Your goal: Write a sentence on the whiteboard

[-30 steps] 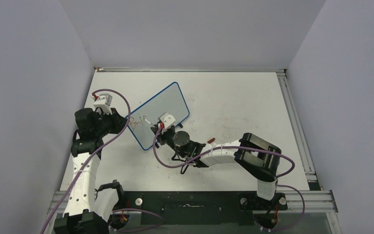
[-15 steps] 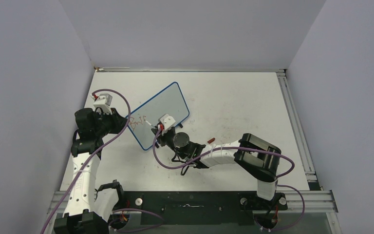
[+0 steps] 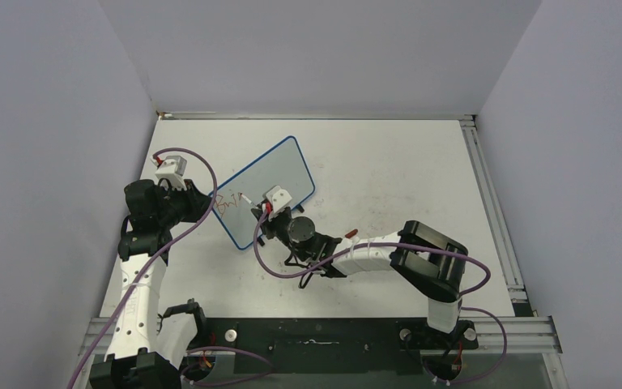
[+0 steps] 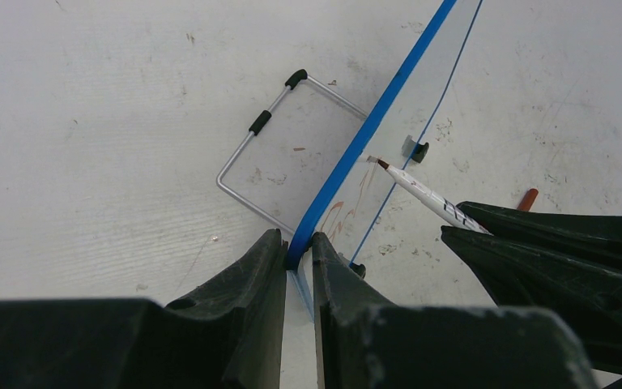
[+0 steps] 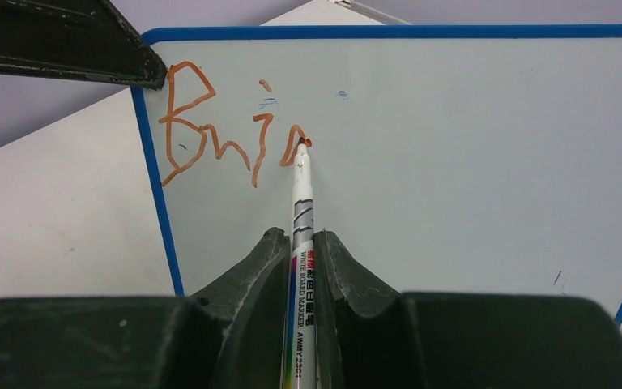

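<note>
The whiteboard [image 3: 279, 170], white with a thin blue frame, stands tilted on the table left of centre. My left gripper [image 4: 298, 239] is shut on the blue frame [image 4: 372, 130] at the board's left edge [image 3: 210, 197]. My right gripper [image 5: 301, 237] is shut on a white whiteboard marker [image 5: 301, 203] and sits in front of the board [image 3: 261, 214]. The marker's tip touches the board face [image 5: 470, 162] at the end of the red lettering [image 5: 210, 130]. That start of the sentence reads roughly "Bnj" plus a small peaked stroke, and it sits near the board's upper left corner.
Behind the board lies its bent wire stand [image 4: 251, 154] with black sleeves. A small red marker cap [image 3: 351, 233] lies on the table beside the right arm. The white tabletop [image 3: 389, 178] has faint red smudges. Metal rails run along the table's right and near edges.
The right gripper has shifted slightly along the board with the marker, and the lettering has gained a small stroke. The left arm has not moved.
</note>
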You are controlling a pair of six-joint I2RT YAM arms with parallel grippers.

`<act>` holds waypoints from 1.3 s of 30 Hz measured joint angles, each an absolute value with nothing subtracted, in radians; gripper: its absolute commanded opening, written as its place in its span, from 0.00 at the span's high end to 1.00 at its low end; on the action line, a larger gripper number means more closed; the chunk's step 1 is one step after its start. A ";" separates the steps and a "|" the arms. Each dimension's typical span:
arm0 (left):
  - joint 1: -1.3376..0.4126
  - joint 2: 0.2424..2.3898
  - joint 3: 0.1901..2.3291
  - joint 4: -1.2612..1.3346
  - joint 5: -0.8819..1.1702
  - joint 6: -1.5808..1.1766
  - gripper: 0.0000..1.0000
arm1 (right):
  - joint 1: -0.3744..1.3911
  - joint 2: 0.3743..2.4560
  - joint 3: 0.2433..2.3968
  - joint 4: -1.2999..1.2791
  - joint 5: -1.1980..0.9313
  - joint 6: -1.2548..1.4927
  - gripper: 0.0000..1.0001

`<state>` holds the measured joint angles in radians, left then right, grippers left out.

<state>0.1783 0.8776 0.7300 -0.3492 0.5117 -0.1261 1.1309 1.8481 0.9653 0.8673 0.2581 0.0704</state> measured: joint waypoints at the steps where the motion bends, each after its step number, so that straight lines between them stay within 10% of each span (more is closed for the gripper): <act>1: 0.178 0.878 0.730 -0.349 0.512 -0.126 1.00 | 1.130 1.848 0.968 0.868 0.258 0.069 0.95; 39: 0.178 0.875 0.730 -0.350 0.506 -0.126 1.00 | 1.173 1.860 0.924 0.859 0.273 0.089 0.95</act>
<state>0.1783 0.8745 0.7300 -0.3504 0.5056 -0.1261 1.1728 1.8599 0.9237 0.8585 0.2726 0.0895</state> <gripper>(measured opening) 0.144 0.149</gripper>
